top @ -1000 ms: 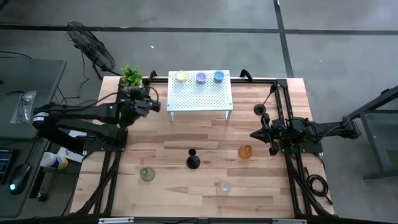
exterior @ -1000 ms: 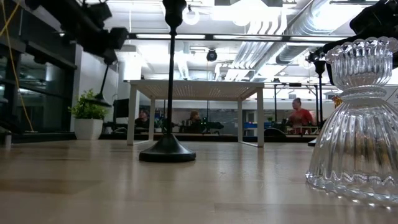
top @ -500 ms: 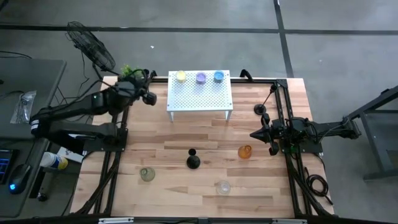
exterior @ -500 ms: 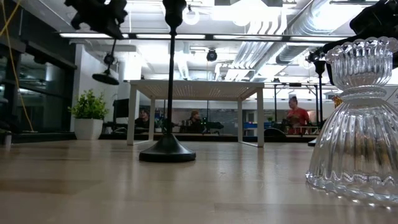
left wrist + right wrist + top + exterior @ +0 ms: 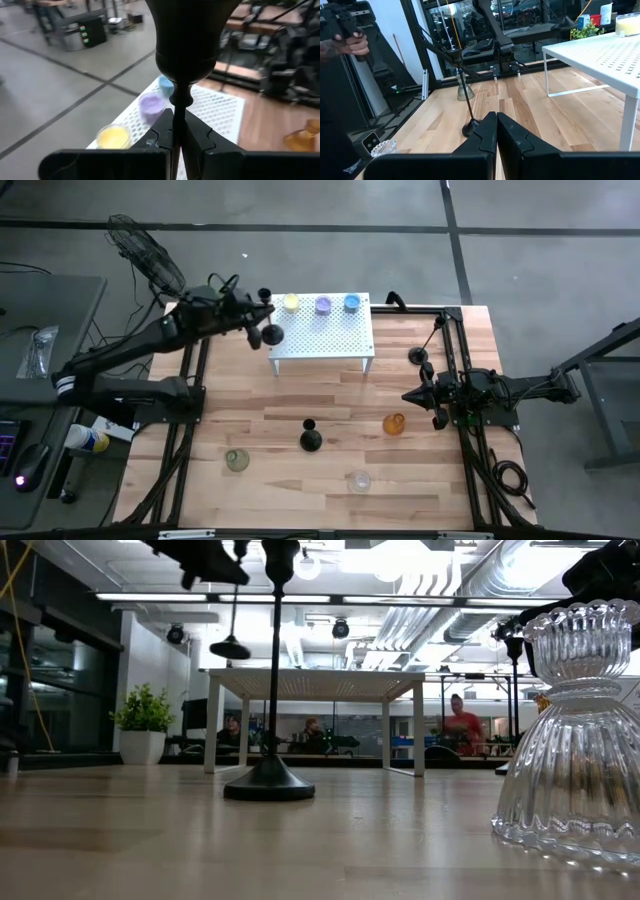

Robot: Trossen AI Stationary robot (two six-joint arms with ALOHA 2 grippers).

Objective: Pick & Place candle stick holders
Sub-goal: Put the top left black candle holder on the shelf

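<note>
Left gripper (image 5: pixel 252 315) clamped on a black candlestick (image 5: pixel 269 333), aloft at ten o'clock beside the white rack (image 5: pixel 322 340). On the rack: yellow cup (image 5: pixel 291 303), purple cup (image 5: pixel 323 305), blue cup (image 5: pixel 351 302). Right gripper (image 5: pixel 408 396) closed, empty, at three o'clock.

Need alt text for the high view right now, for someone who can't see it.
The left end effector carries a black candlestick beside the white perforated stand, which holds yellow, purple and blue cups. The right end effector waits shut near the amber cup.
</note>
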